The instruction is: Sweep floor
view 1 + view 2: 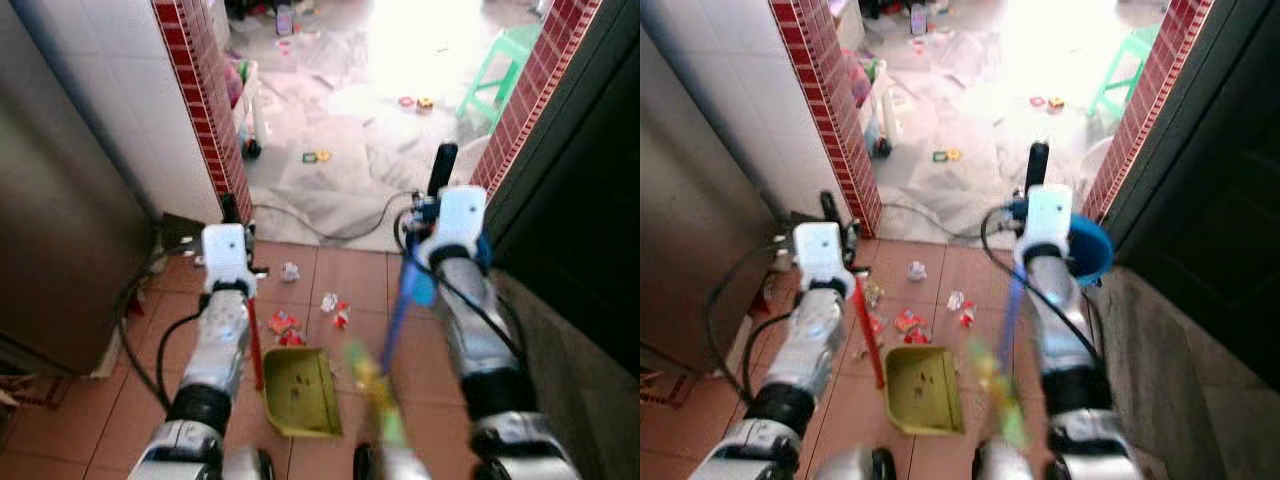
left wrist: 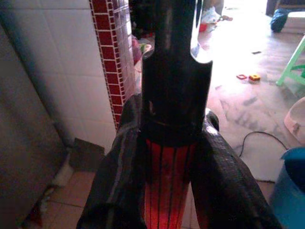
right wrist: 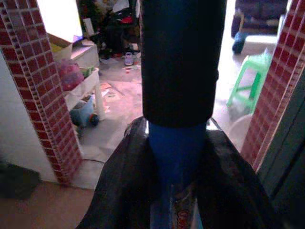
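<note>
A yellow-green dustpan (image 1: 300, 390) rests on the terracotta tiles between my arms. Its red handle (image 1: 256, 350) rises to my left gripper (image 1: 230, 212), which is shut on it; in the left wrist view the black fingers (image 2: 119, 181) clamp the red shaft (image 2: 169, 191). My right gripper (image 1: 440, 195) is shut on the broom's blue handle (image 1: 398, 310) just below its black grip (image 3: 178, 57). The broom's green-yellow head (image 1: 375, 390) is blurred beside the dustpan. Red and white wrappers (image 1: 285, 322) and paper scraps (image 1: 330, 300) lie just beyond the dustpan.
A steel cabinet (image 1: 60, 220) and a red-tiled pillar (image 1: 205, 110) stand on the left. Another pillar (image 1: 530, 90) and a dark wall (image 1: 580, 220) close the right. A blue bucket (image 1: 1090, 250) sits by the doorway, which a cable (image 1: 330, 235) crosses. Beyond are a green stool (image 1: 495, 75) and small toys (image 1: 316, 156).
</note>
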### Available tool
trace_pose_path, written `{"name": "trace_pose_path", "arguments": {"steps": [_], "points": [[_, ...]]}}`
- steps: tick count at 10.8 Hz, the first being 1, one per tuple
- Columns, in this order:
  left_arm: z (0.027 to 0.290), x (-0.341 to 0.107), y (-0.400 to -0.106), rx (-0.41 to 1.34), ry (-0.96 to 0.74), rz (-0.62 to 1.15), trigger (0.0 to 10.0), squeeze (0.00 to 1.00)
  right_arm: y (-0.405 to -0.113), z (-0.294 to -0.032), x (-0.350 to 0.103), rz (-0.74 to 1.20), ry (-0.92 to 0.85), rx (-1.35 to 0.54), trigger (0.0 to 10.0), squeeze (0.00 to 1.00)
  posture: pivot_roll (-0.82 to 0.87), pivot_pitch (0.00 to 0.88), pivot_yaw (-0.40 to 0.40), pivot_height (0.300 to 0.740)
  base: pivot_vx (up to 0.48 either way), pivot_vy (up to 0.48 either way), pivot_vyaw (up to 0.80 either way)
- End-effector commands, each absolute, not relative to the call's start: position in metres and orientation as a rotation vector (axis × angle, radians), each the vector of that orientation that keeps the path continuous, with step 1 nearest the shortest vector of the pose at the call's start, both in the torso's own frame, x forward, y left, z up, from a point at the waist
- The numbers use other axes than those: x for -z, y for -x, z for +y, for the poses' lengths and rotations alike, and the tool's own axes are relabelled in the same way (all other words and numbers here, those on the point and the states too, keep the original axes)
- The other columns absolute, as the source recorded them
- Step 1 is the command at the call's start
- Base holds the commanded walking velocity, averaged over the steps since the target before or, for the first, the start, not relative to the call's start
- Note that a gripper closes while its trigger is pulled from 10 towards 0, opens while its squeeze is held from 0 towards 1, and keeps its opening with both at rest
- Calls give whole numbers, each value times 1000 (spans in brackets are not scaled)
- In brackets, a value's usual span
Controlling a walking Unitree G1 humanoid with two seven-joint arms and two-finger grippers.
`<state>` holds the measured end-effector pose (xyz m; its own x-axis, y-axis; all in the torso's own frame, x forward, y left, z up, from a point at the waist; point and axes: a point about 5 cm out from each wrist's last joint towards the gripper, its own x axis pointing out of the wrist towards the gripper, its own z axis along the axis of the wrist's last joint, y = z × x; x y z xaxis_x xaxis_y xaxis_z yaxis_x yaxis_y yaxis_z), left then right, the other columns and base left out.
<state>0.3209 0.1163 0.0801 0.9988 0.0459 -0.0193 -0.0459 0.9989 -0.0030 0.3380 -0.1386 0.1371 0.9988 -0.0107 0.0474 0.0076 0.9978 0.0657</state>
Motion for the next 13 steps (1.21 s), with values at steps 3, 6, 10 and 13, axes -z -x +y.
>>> {"name": "trace_pose_path", "arguments": {"steps": [3,6,10,13], "points": [[114,-78,-323,-47,27,30,10000,0,-346,-118,-175,-112,-378,-82,10000,0,-181,79,44,740,0,0,0],[113,-77,-326,-50,36,22,10000,0,-347,-109,-232,-295,-295,-254,10000,0,-189,67,44,740,0,0,0],[126,-110,-330,-77,21,-89,10000,0,-345,-143,-247,-443,111,-227,10000,0,-180,67,45,740,0,0,0],[136,-141,-316,-76,7,-181,10000,0,-345,-156,-207,-358,170,-160,10000,0,-156,78,47,740,0,0,0]]}}
